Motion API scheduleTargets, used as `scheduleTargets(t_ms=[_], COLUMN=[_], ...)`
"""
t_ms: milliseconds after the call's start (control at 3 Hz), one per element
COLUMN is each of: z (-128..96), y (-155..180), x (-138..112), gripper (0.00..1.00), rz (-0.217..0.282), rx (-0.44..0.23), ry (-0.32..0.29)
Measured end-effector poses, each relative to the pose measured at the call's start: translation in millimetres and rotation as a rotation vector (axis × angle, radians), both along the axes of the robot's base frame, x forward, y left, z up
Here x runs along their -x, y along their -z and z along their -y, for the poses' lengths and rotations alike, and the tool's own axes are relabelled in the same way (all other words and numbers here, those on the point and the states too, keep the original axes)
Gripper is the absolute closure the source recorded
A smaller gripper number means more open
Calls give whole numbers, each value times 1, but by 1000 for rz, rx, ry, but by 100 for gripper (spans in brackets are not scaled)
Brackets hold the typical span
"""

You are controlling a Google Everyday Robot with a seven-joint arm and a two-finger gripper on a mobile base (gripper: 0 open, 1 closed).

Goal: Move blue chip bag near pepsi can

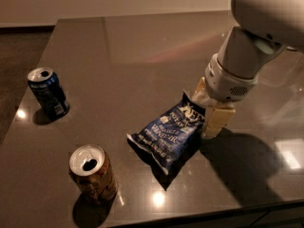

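Your hand (pixel 206 114) is at one end of the blue chip bag (pixel 168 137); you cannot tell whether it grips. The bag lies well apart from the pepsi can (pixel 47 93), so the move is not yet done.

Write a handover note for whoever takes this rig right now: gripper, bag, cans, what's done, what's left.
The gripper is low at the upper right end of the blue chip bag.
The bag lies mid-table, well apart from the pepsi can, which stands upright at the left.
An orange-brown can stands near the front.
Done: approach only.
Left: grasp the bag, carry it left, set it by the pepsi can.
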State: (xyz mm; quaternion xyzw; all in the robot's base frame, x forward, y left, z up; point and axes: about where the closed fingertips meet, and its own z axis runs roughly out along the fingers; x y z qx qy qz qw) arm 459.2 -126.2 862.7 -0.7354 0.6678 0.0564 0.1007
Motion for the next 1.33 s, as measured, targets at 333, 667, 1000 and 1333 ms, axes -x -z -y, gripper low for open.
scheduleTargets(t_ms=[333,667,1000,1333], z=[-5,-12,-21,-43], y=[-8,-20,-31,-40], x=[-2,-9,-26,-47], gripper=[60,84,100,100], rz=[-18,-22,-29,-33], rx=[-39,-73,-106,-147], ry=[10,21,37,37])
